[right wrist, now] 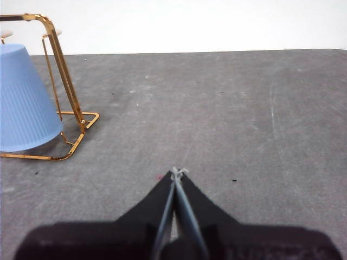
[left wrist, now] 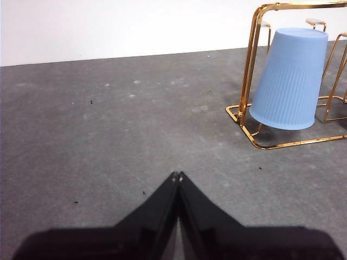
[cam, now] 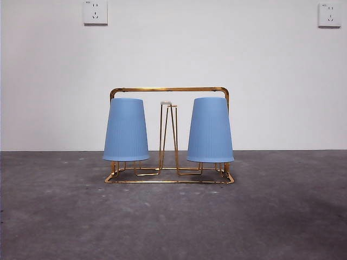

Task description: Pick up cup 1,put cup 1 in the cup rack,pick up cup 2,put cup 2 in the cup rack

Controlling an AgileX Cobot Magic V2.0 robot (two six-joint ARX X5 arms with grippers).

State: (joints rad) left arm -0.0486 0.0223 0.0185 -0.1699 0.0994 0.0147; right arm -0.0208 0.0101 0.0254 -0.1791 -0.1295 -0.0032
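From the front, two blue cups (cam: pixel 126 130) (cam: pixel 210 130) are seen upturned on the gold rack (cam: pixel 169 90) on a grey table (cam: pixel 173 222) before a white wall (cam: pixel 54 81); the closed, empty left gripper (left wrist: pixel 177 175) is kept well apart, rack at two o'clock, the closed, empty right gripper (right wrist: pixel 177 171) likewise, rack at ten o'clock.

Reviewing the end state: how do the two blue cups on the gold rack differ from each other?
Position: one blue cup sits at the cup rack's left end in the front view, the other blue cup at its right end, with a bare white-tipped prong between them.
Nearest arm: the first shows in the left wrist view, the second in the right wrist view.
Shared: same ribbed blue look, both upside down on the rack, neither gripped.
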